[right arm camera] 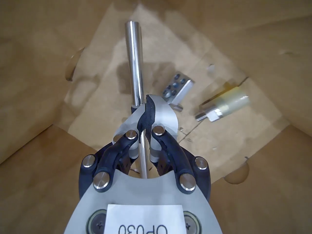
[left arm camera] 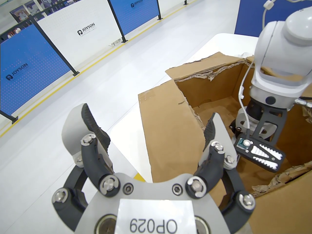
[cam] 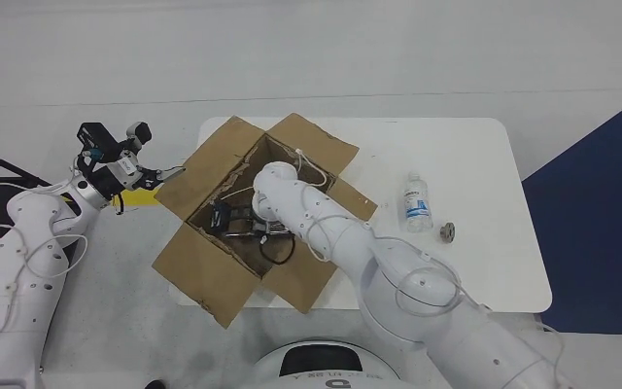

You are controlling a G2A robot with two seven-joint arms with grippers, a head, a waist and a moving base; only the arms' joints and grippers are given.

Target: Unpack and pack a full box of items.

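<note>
An open cardboard box [cam: 321, 146] sits on the white table [cam: 466, 175] with its flaps spread. My right arm reaches down into it. There my right gripper [right arm camera: 146, 103] is shut on nothing, above a polished metal rod [right arm camera: 134, 59] that lies on the box floor [right arm camera: 97, 93]. A small metal block with holes [right arm camera: 176, 87] and a yellowish cylindrical part [right arm camera: 229, 107] lie on that floor nearby. My left gripper [left arm camera: 148, 122] is open and holds nothing, off the table's left edge beside the box [left arm camera: 170, 132].
A clear water bottle [cam: 416, 201] and a small round metal piece [cam: 447, 231] lie on the table right of the box. The box's cardboard walls have torn top edges. Bare tabletop stretches to the right.
</note>
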